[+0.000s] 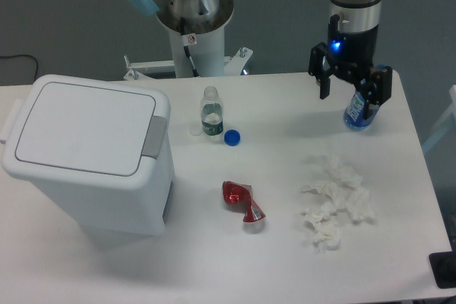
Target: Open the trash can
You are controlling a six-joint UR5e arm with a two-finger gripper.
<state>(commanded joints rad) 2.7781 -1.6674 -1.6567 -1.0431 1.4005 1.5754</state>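
Note:
The trash can is a big white bin standing on the left of the table. Its flat lid lies shut, and a grey push tab sits on the lid's right edge. My gripper hangs far off at the back right of the table, its fingers spread open and nothing between them. A blue plastic bottle stands right by the gripper's right finger, which partly hides it.
A small clear bottle and a blue cap stand mid-table behind a crumpled red can. Crumpled white tissues lie at the right. The robot's base rises behind the table.

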